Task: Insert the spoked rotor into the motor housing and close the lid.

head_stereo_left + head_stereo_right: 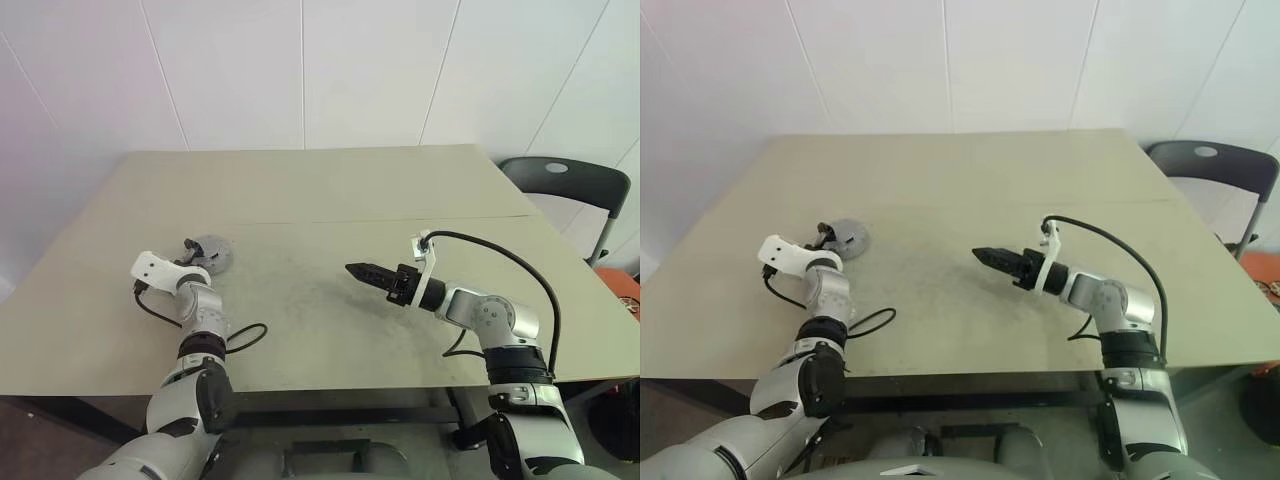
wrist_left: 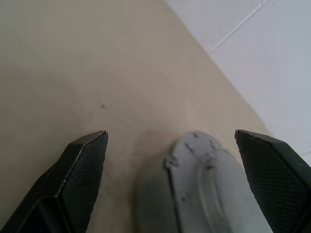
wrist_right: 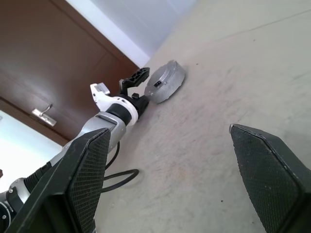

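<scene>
A thick round grey puck lies flat on the table's left side. Its grey top face is the lid; the wall under it is the motor housing, whose inside is hidden. The spoked rotor is hidden. My left gripper is open just beside the puck, one finger on each side of its near edge, holding nothing; it also shows as the left gripper from across the table. My right gripper hovers over the table's middle, pointing toward the puck from well away, open and empty, its fingers spread wide.
The beige table has a seam running across its far half. A black cable loops beside my left forearm near the front edge. A dark chair stands past the table's right corner, with an orange object below it.
</scene>
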### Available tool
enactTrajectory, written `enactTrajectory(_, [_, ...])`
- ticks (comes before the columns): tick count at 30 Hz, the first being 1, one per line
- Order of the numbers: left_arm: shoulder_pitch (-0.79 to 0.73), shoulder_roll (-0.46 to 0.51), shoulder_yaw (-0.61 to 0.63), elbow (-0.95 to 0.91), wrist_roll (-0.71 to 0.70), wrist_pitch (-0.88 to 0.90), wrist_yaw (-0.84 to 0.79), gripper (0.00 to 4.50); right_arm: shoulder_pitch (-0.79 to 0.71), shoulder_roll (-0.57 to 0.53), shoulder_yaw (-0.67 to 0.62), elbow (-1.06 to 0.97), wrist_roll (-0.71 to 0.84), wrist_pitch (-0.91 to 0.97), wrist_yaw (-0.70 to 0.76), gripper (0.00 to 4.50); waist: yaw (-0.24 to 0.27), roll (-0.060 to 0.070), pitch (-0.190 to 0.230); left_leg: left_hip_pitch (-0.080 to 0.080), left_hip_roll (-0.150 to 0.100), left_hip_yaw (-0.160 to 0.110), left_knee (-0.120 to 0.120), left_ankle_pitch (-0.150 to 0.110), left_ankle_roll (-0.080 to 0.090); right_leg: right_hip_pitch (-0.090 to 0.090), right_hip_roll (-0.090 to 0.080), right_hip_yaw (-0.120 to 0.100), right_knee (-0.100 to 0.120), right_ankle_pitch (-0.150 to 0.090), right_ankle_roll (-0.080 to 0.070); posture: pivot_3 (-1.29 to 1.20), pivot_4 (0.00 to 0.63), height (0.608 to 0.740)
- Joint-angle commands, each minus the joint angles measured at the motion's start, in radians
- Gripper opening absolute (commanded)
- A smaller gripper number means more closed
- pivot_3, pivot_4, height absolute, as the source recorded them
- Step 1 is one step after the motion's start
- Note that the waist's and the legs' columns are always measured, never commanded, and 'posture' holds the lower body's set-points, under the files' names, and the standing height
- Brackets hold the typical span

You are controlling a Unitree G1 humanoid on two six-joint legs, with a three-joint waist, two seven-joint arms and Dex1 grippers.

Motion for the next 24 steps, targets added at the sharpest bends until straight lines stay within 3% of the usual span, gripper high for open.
enactTrajectory(1, [0.022,0.026,-0.028,-0.030,0.047,-0.037,-0.007,4.47,-0.002,-0.003,0.016,-0.024,-0.011,-0.020,0.015,4.11,0.000,-0.001,0.000,0.000,0.000,0.000,0.000,0.000,-0.001,0.000,0.000,0.000,0.000,0.000,0.000,0.00,0.000,0.740])
enactTrajectory(7, [0.080,0.015,-0.110,-0.175,0.061,0.001,-0.201,4.47,0.016,0.005,0.085,-0.037,-0.132,-0.143,-0.035,4.11,0.010,-0.003,0.000,-0.004,0.000,0.000,0.000,-0.002,-0.003,-0.003,-0.002,0.000,-0.002,0.000,0.000,0.00,0.000,0.740])
enactTrajectory(14, [0.266,0.058,-0.255,-0.476,0.064,0.119,-0.465,4.47,0.014,0.007,0.155,-0.034,-0.298,-0.369,-0.087,4.11,0.027,-0.003,0.000,-0.018,-0.001,0.001,0.000,-0.002,-0.003,-0.019,-0.004,0.001,-0.003,0.002,-0.003,0.00,0.000,0.740])
enactTrajectory(16, [0.312,0.078,-0.279,-0.541,0.052,0.163,-0.523,4.50,-0.005,0.019,0.139,-0.017,-0.318,-0.415,-0.124,4.47,0.029,-0.002,0.000,-0.018,-0.001,0.001,-0.001,-0.002,-0.003,-0.019,-0.004,0.001,-0.003,0.002,-0.004,0.00,0.000,0.740])
enactTrajectory(24, [0.398,0.194,-0.394,-0.688,0.049,0.251,-0.824,4.50,-0.037,0.023,0.083,-0.004,-0.319,-0.542,-0.135,4.49,0.030,-0.002,0.000,-0.018,-0.001,0.001,-0.001,-0.002,-0.002,-0.020,-0.005,0.001,-0.008,0.002,-0.010,0.00,0.000,0.740])
